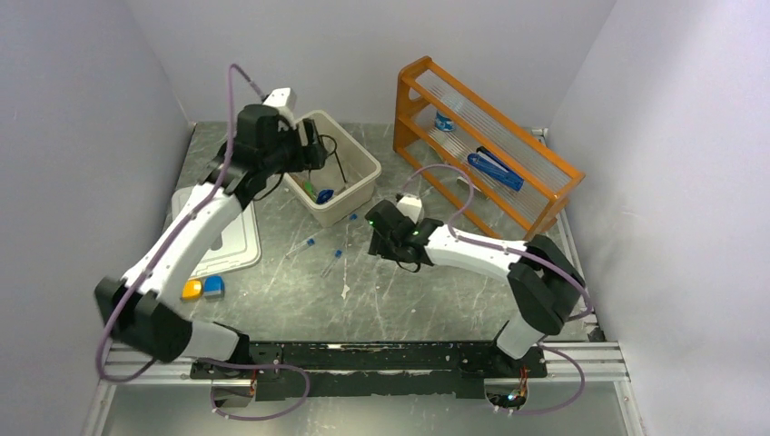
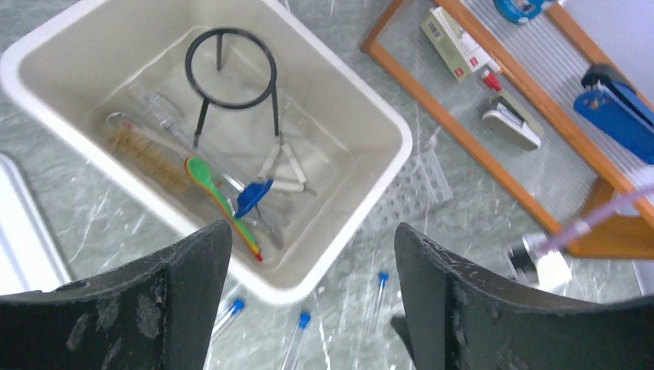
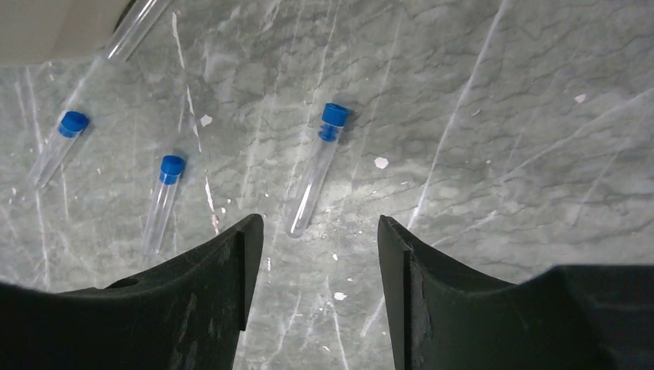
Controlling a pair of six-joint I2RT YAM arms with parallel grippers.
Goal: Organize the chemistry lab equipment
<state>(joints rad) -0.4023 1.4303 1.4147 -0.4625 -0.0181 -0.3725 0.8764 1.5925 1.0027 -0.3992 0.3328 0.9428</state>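
A beige bin [image 2: 362,104] holds the black wire ring stand [image 2: 231,69], a brush [image 2: 150,154], a green dropper [image 2: 212,189], a blue tool [image 2: 253,196] and short pale rods [image 2: 287,166]. My left gripper [image 2: 312,239] hangs open over the bin's near corner with nothing between its fingers; in the top view the left gripper [image 1: 316,150] is above the bin [image 1: 363,168]. Three clear blue-capped test tubes [image 3: 316,166] [image 3: 163,200] [image 3: 58,146] lie on the table. My right gripper [image 3: 320,223] stands open just short of the rightmost tube. A clear tube rack [image 2: 416,189] lies beside the bin.
The orange wooden shelf rack [image 1: 490,136] stands at the back right with blue items on it. A white tray [image 1: 231,245] lies at the left, with an orange block [image 1: 192,289] and a blue block [image 1: 213,286] at its near edge.
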